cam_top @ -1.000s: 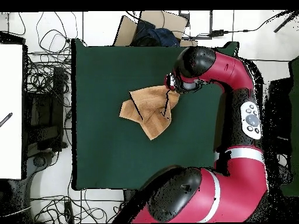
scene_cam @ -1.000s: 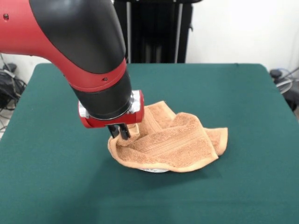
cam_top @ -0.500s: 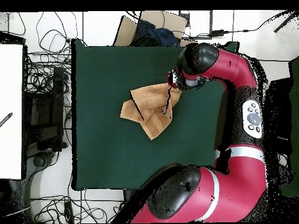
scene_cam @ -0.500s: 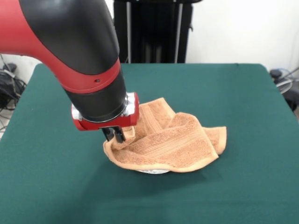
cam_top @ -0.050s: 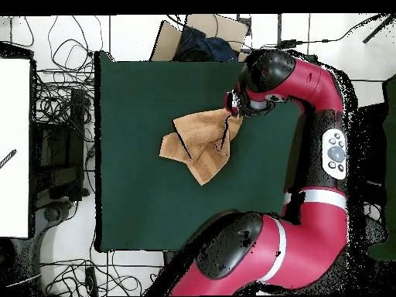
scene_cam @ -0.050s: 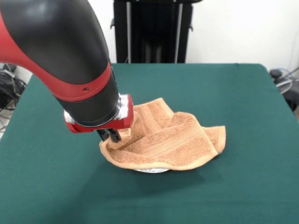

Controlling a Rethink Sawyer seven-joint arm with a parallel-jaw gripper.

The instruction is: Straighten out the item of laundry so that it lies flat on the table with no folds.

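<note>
Green felt covers the counter (scene_cam @ -0.050s: 243, 93), and the towel (scene_cam @ -0.050s: 168, 144) sits near its middle, bunched and doubled over itself, with one flap folded across the rest and its near edge curled up off the felt. Something pale shows under that raised edge; what it is cannot be made out. At the towel's left corner in the front view, the pincer (scene_cam @ -0.050s: 108, 136) is clamped together on the cloth, apparently pinching that corner so it can be drawn outward and the folds opened. From overhead, the towel (cam_top @ -0.050s: 199, 143) lies about at the middle of the counter (cam_top @ -0.050s: 139, 201). The bulky arm hides the grip from above, and the fingertips are partly buried in cloth.
</note>
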